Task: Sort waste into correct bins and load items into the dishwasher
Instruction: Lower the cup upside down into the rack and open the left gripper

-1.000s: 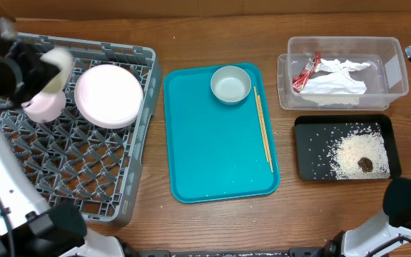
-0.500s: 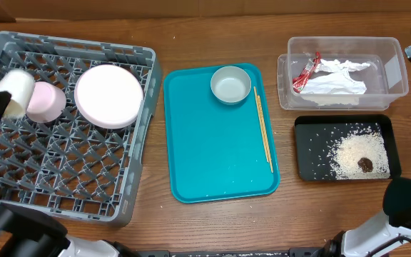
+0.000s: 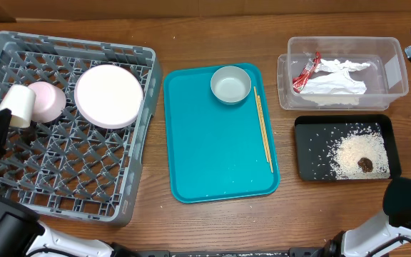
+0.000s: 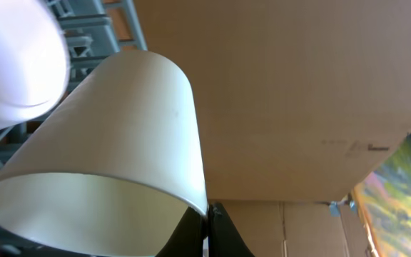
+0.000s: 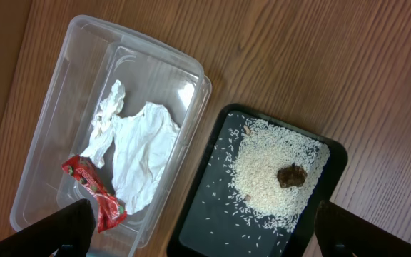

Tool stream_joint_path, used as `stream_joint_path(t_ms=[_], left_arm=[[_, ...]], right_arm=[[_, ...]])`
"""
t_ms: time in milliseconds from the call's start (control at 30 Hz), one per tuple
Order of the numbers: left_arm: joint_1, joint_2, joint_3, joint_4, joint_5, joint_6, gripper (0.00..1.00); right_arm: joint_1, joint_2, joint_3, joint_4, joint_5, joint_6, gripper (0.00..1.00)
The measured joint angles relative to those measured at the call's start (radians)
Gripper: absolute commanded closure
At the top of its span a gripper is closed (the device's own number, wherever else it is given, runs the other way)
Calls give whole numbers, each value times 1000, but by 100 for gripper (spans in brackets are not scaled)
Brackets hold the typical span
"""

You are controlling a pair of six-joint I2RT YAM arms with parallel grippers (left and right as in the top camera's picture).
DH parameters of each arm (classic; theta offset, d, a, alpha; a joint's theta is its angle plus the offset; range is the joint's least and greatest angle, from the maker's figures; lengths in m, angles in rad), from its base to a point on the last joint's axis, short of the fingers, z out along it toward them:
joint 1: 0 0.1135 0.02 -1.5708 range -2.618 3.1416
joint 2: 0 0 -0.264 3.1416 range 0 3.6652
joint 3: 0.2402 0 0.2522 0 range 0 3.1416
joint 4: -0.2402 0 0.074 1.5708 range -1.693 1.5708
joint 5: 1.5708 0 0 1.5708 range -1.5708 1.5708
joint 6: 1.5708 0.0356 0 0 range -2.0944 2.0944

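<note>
I am in the loading step. The left end effector is pinched tight on the rim of the small cup. The cup hangs tilted on its side over the left part of the grey dish rack, just beside the pink bowl and near the large plate. The left arm comes in low from the rack's left edge, with the wrist rolled so that its camera looks up along the cup's wall.

Next, I judge, I should lower the cup onto the lattice and let go. After that comes the bowl on the teal tray.

The right end effector stands wide and empty, hovering above the clear tub with the wrapper and napkin. Beside the tub is the black tray of rice.
</note>
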Motion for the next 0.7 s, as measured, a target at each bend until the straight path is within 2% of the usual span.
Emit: stream_joint_path(t_ms=[167, 367, 700], left_arm=[[25, 46, -72, 8, -2, 64, 96], [32, 91, -160, 118, 43, 105, 96], [32, 116, -165, 141, 98, 119, 96]], right_arm=[[0, 0, 0, 0, 0, 0, 0], [0, 0, 0, 0, 0, 0, 0], [0, 0, 0, -1, 0, 0, 0]])
